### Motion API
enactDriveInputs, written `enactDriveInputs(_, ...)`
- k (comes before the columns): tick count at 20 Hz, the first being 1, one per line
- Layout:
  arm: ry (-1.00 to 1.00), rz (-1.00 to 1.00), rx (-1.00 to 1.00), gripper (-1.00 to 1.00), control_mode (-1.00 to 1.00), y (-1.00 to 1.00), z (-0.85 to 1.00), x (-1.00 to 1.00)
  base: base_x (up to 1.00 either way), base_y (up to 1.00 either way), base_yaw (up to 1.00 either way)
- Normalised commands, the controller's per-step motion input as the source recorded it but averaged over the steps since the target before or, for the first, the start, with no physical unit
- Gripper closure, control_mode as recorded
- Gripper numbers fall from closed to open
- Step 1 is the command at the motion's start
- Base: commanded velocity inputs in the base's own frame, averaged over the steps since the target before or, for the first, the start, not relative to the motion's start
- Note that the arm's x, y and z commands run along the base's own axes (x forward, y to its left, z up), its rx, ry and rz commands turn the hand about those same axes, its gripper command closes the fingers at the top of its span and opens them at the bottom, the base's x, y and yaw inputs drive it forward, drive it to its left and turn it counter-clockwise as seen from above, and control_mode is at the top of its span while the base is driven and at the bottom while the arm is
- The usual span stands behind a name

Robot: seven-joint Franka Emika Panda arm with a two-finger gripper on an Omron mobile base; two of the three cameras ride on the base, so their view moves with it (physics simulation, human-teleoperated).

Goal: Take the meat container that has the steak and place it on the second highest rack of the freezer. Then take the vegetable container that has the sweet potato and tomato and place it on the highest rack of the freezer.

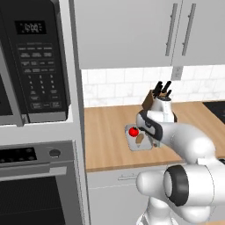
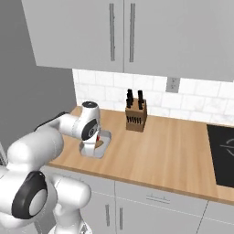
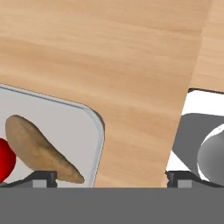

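The vegetable container (image 1: 132,145), a shallow grey tray, lies on the wooden counter with the red tomato (image 1: 133,131) and the tan sweet potato (image 1: 140,139) in it. My gripper (image 3: 113,177) hangs open just above the tray's right rim. One fingertip (image 3: 41,176) is over the tray beside the sweet potato (image 3: 39,148) and the other is past the rim, with nothing between them. The tomato (image 3: 5,159) sits at the left edge of the hand view. In the right base view my hand covers part of the tray (image 2: 105,135). The meat container, the steak and the freezer are out of view.
A knife block (image 1: 159,99) stands at the back of the counter, behind the tray. The microwave (image 1: 35,57) and oven (image 1: 35,184) column rises to the left. A black cooktop (image 2: 221,148) lies far right. Upper cabinets (image 2: 123,32) hang overhead.
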Motion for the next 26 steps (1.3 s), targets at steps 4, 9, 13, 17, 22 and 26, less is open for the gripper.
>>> enactDriveInputs(4, 0.00, 0.00, 0.00, -1.00, -1.00, 0.03, -0.37, 0.24, 0.00, 0.00, 0.00)
enactDriveInputs(9, 0.00, 0.00, 0.00, -1.00, -1.00, 0.05, -0.37, 0.23, 0.00, 0.00, 0.00)
enactDriveInputs(13, 0.00, 0.00, 0.00, -1.00, -1.00, 0.01, -0.34, 0.30, 0.00, 0.00, 0.00)
enactDriveInputs(17, 0.00, 0.00, 0.00, -1.00, -1.00, 0.00, -0.33, 0.31, 0.00, 0.00, 0.00)
enactDriveInputs(22, 0.00, 0.00, 0.00, -1.00, -1.00, 0.00, -0.35, 0.17, 0.00, 0.00, 0.00)
enactDriveInputs(26, 0.00, 0.00, 0.00, -1.00, -1.00, 0.00, -0.36, 0.00, 0.00, 0.00, 0.00)
